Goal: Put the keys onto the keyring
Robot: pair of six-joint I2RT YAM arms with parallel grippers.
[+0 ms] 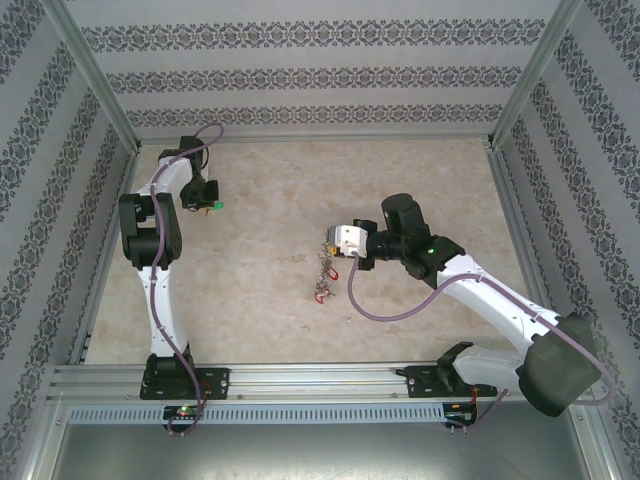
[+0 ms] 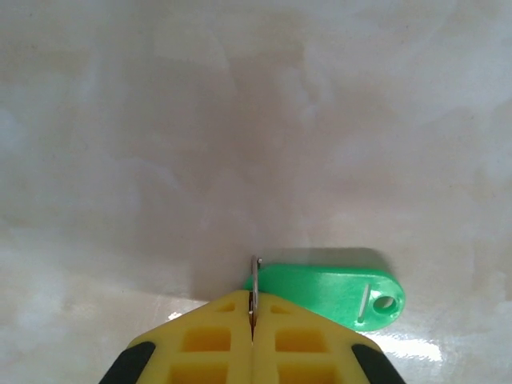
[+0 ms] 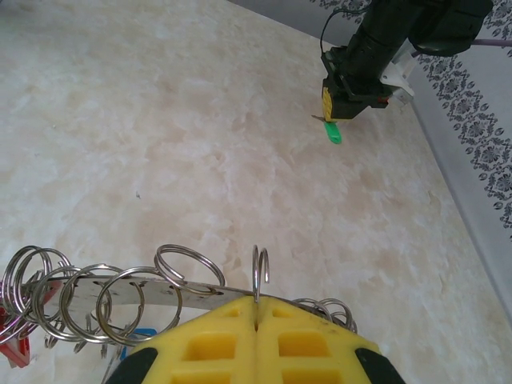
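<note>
**A:** Top view first. What is recorded at the left gripper (image 1: 208, 205)?

**B:** The jaws are seen pressed together. A green tag (image 1: 217, 206) is held right at the tips, on the side facing the other arm.

**A:** And the right gripper (image 1: 330, 238)?

**B:** Also closed. The keyring (image 1: 325, 268) stretches from its tips toward the front, with red tags (image 1: 335, 278) dangling from it, well above the table (image 1: 260, 180). The two claws are well apart.

**A:** Left wrist view.

**B:** The yellow fingers (image 2: 208, 344) are shut flush. A thin wire loop (image 2: 255, 272) is pinched in the seam and stands out just ahead of the tips. The green tag (image 2: 328, 292) is joined to it and lies to the right of the tips, eyelet end outermost. Whether the tag touches the table cannot be told.

**A:** Right wrist view.

**B:** The fingers (image 3: 304, 348) are closed, and one upright split ring (image 3: 260, 270) is clamped in the seam. The keyring (image 3: 88, 290) is seen as a flat perforated band crossing just ahead of the tips. It is strung with more split rings out to the left. A red tag (image 3: 16, 346) is noted far left and low, and a blue tag (image 3: 144, 332) beside the left finger, under the band. Far ahead and to the right, the left gripper (image 3: 340, 112) is noted with the green tag (image 3: 333, 132) hanging beneath its tips.
</note>
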